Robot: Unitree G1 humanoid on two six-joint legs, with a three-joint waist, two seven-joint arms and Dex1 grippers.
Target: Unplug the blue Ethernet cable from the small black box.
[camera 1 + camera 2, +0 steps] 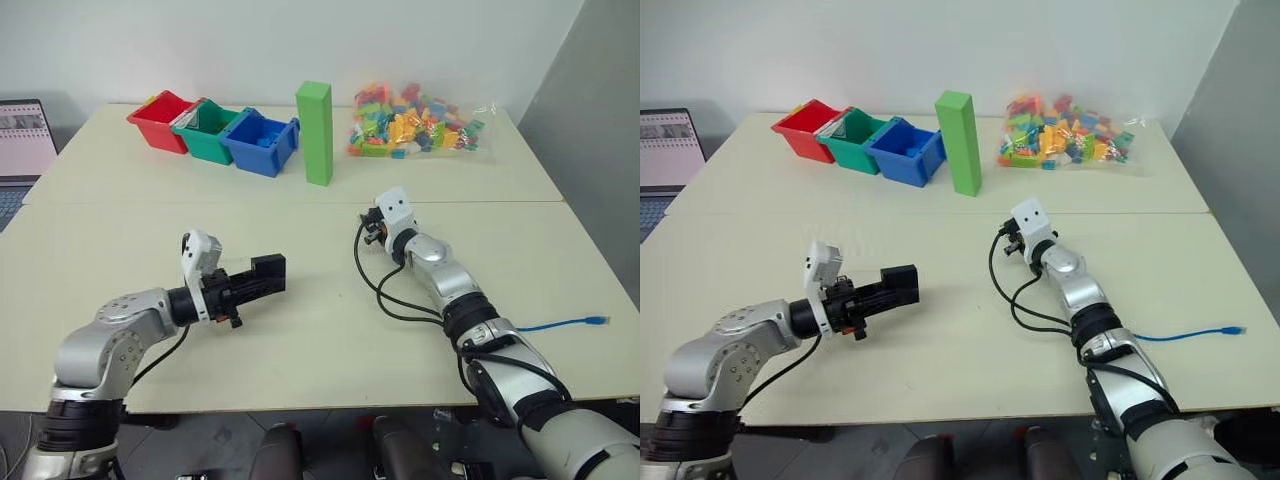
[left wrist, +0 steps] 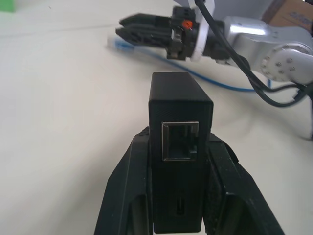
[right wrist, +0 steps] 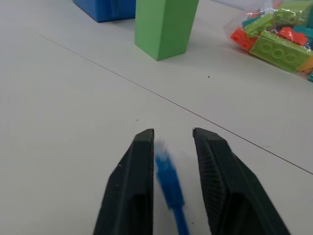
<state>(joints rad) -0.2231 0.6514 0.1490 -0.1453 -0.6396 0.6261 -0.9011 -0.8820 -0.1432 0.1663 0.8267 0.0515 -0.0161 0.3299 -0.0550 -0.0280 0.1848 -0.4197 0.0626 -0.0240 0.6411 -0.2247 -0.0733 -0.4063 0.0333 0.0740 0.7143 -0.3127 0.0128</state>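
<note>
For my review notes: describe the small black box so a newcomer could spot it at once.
On the near half of the cream table, follow the left gripper: the black box is clamped between its fingers. Its silver-rimmed port faces out, empty, unlike the plain black fingers beside it.

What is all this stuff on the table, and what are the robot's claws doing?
Bins: three, red, green and blue, in a row at the far left of the table.
Tall block: one, green, upright beside the blue bin.
Bag of toy bricks: one, clear with many-coloured bricks, far right.
Laptop: one, open, at the left edge.
Table: cream top.
Blue Ethernet cable: one, lying along the near right side; its other plug sits between the right claw's fingers, out of the box.
Small black box: one, its port empty.
Left claw: shut on the box.
Right claw: fingers apart around the plug.
</note>
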